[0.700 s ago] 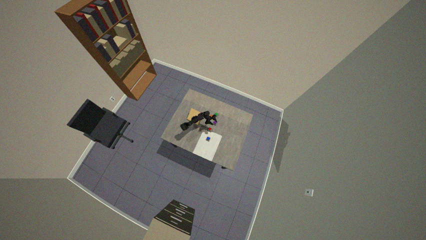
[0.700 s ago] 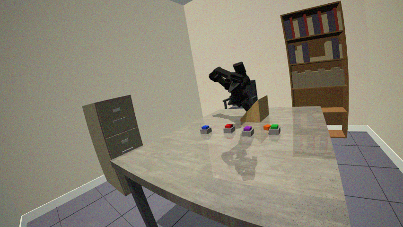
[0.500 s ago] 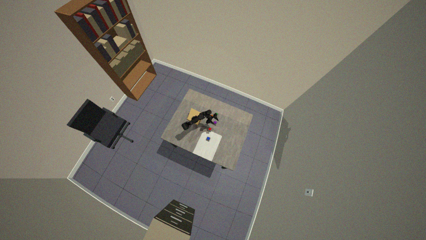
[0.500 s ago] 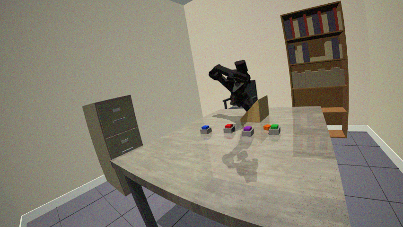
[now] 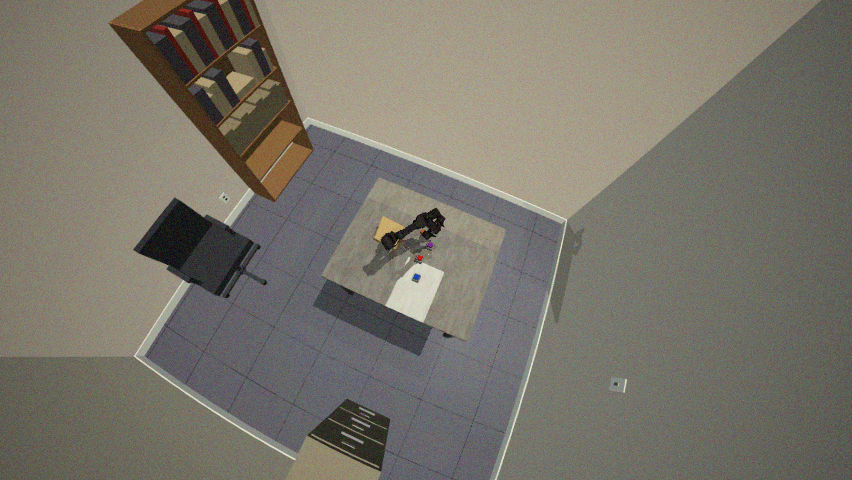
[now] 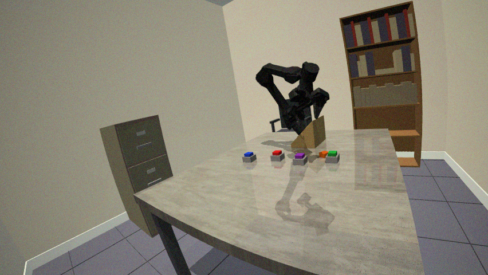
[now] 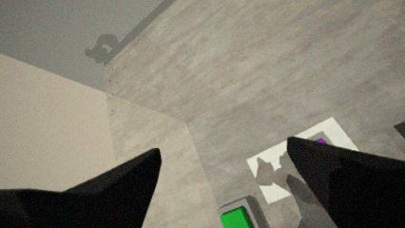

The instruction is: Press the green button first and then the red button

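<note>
Claw (image 6: 315, 103) spread wide, pinching nothing, high above table | green button (image 6: 332, 153) at row's right end, unpressed | orange block (image 6: 323, 153) touching-close beside it | risk: my open fingers clip block on descent | red button (image 6: 276, 152) next.

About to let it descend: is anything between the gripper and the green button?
Nothing visible. The open, empty gripper hangs above the green button; the orange block sits close beside the button, not over it.
</note>
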Robot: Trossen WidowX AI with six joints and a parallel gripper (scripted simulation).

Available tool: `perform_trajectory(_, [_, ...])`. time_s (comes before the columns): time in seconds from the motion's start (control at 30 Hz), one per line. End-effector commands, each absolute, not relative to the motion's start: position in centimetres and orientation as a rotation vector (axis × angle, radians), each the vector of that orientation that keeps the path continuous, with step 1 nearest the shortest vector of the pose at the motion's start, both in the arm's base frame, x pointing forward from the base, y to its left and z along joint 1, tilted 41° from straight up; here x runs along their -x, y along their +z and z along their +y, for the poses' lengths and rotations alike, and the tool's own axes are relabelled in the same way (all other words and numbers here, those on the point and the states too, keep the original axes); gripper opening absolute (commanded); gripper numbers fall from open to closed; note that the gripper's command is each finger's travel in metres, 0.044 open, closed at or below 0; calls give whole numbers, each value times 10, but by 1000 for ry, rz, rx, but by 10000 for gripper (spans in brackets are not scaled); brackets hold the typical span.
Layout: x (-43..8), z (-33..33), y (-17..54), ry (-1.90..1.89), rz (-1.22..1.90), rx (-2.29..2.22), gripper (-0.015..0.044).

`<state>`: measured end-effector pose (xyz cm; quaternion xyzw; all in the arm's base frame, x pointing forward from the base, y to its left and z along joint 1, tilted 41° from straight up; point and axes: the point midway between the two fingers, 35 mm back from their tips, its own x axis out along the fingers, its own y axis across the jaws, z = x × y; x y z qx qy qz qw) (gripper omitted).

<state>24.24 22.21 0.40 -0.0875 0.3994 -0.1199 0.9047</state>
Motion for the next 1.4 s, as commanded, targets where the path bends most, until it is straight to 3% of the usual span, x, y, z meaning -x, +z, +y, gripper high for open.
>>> perform_trajectory(0.0, [-217,244,-44,-305,1204,477,400])
perform_trajectory(0.2, [-190,247,-67,-406,1468,662,400])
perform_trajectory(0.63, [-189,247,-68,-410,1476,667,400])
perform_trajectory(0.83, [-194,210,-113,-411,1474,668,242])
perform_trajectory(1.1, [-195,208,-115,-412,1474,668,32])
perform_trajectory(1.37, [-195,208,-115,-412,1474,668,20])
